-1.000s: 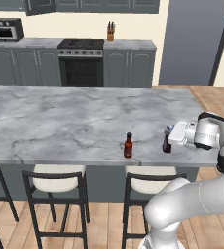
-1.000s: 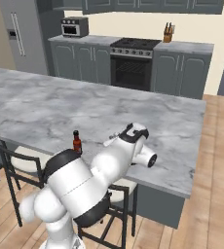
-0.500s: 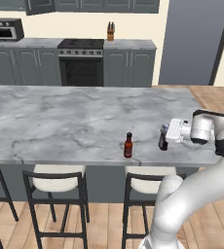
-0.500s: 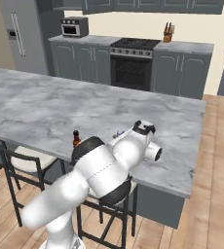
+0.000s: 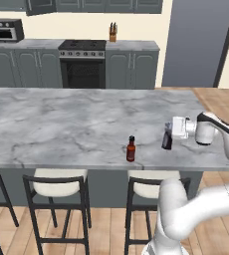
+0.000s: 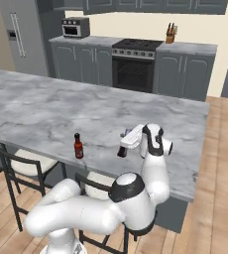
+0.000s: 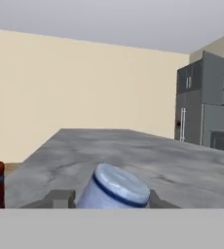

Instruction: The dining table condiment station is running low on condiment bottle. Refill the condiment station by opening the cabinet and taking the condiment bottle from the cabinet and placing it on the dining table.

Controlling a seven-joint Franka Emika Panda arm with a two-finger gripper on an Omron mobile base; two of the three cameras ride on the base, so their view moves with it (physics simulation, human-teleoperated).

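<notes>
We hold the condiment bottle [image 5: 167,140] now: we see it tilted over the dining table [image 5: 61,124], between the jaws of the gripper [image 7: 112,198], whose fingers sit either side of its lilac cap. They still pinch it. We judge the fetching not yet done; setting down, release and retreat remain. A red-brown bottle [image 5: 131,149] stands near the condiment bottle, towards the stools [image 5: 57,184], close to the surface's front edge. Beyond the condiment bottle, bare marble runs wide.
</notes>
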